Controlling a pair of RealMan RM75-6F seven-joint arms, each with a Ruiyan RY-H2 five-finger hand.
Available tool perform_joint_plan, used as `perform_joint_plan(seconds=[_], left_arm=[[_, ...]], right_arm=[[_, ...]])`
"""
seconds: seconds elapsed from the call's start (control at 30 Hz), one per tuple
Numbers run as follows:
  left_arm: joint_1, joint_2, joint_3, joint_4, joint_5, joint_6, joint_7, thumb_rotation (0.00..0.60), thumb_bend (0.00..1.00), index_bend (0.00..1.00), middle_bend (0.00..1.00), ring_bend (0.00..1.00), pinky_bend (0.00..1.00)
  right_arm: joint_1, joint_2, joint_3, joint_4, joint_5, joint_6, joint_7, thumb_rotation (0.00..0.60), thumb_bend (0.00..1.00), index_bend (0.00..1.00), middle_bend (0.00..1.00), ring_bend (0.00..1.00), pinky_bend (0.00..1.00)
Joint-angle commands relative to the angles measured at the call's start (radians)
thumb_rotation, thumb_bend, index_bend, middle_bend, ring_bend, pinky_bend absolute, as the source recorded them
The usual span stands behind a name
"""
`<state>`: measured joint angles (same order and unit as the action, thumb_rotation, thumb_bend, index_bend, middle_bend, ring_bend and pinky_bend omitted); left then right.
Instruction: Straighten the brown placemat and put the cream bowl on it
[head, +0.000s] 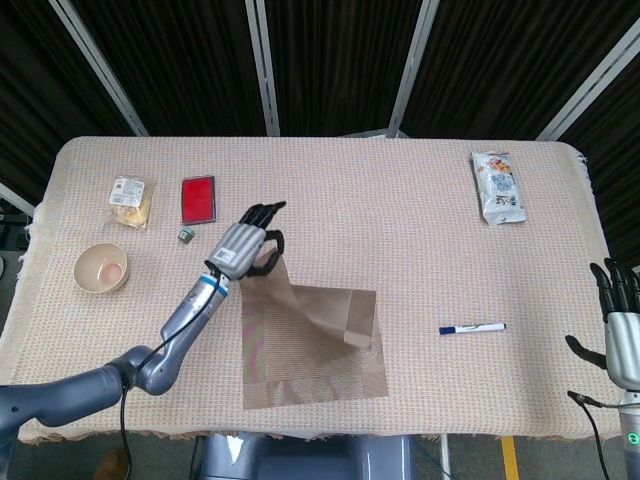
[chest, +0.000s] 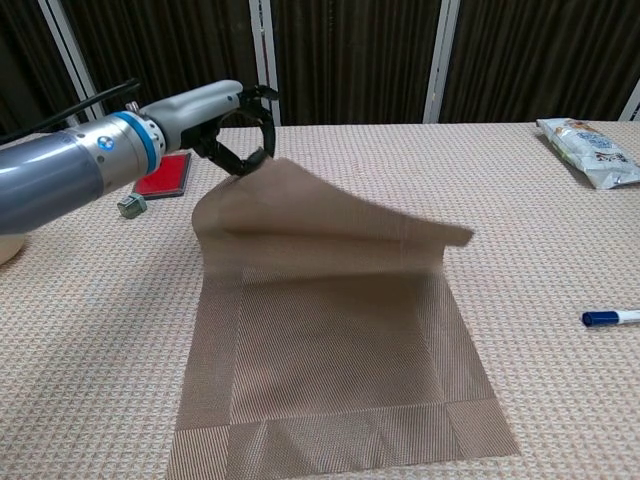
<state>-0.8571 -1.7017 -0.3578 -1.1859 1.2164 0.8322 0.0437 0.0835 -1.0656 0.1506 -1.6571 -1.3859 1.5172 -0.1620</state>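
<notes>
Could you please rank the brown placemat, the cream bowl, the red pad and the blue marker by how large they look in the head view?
1. brown placemat, by far the largest.
2. cream bowl and red pad: they look about alike, so no ranking between them.
3. blue marker, thin and smallest.
</notes>
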Motion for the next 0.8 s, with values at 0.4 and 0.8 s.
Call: perform_joint_plan(seconds=[0.4,0.8], left_arm=[[-0.059,-0.110,-0.051,0.438,-0.073,-0.038,-0.252,0.600,0.01,0.02,0.00,0.00,0.00],[0.244,0.370,0.046,-0.192,-0.045,0.260,-0.017,0.600,0.00,0.00,0.00,0.00,0.00]], right_arm=[[0.007,-0.012,0.016,0.039,0.064,-0.034,-0.006,0.600,0.00,0.00,0.00,0.00,0.00],[0.012,0.001,-0.008,0.011,-0.002,-0.035,0.025,0.600,0.00,0.00,0.00,0.00,0.00]])
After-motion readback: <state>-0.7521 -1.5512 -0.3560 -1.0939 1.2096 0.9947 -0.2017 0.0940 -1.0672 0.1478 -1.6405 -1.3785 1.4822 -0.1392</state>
